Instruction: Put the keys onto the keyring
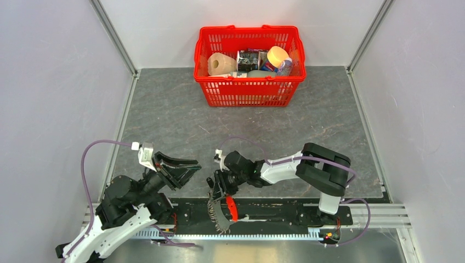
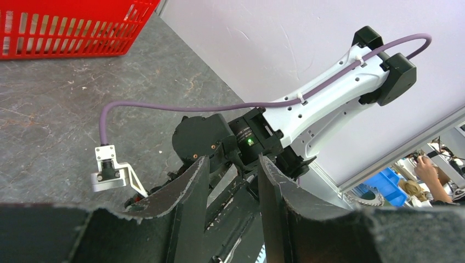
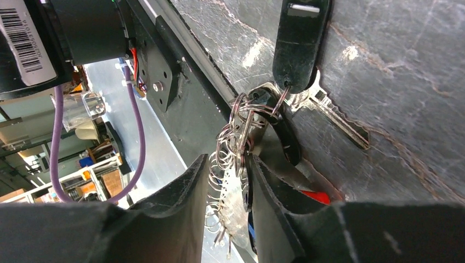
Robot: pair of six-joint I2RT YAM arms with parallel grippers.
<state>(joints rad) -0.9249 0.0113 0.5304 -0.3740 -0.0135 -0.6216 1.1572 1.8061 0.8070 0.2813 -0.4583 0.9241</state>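
Top and wrist views, two arms at the near edge of a grey marbled table mat (image 1: 164, 115). We see the right gripper (image 1: 217, 190) (image 3: 229, 161) reached leftward and low over the mat's near edge, its jaws drawn narrow around the keyring (image 1: 232, 208) (image 3: 241, 131), a bunch made of a flat bright red curved strap, a cluster of silvery wire rings and chain, and a pale tag. In the right wrist view the rings fill the slim gap between the two dark fingers (image 3: 181, 192), and the chain hangs below them. In the top view the red strap and the silvery chain lie over the black base rail (image 1: 285, 211), just below the gripper. The small black-headed key (image 3: 299, 46) lies flat on the mat just beyond the fingertips, a wire ring passing through the hole at its near end, so that it touches the cluster. A silvery flat key (image 3: 334, 115) lies beside it, its head against the same rings and its blade pointing away across the mat. Whether that blade is threaded on a ring we cannot tell. The left gripper (image 1: 189, 171) (image 2: 233, 161) is held above the mat, left of the right one and apart from it, jaws parted and holding nothing. A red plastic lattice basket (image 1: 247, 96) of mixed goods stands at the far edge, well apart from both arms.
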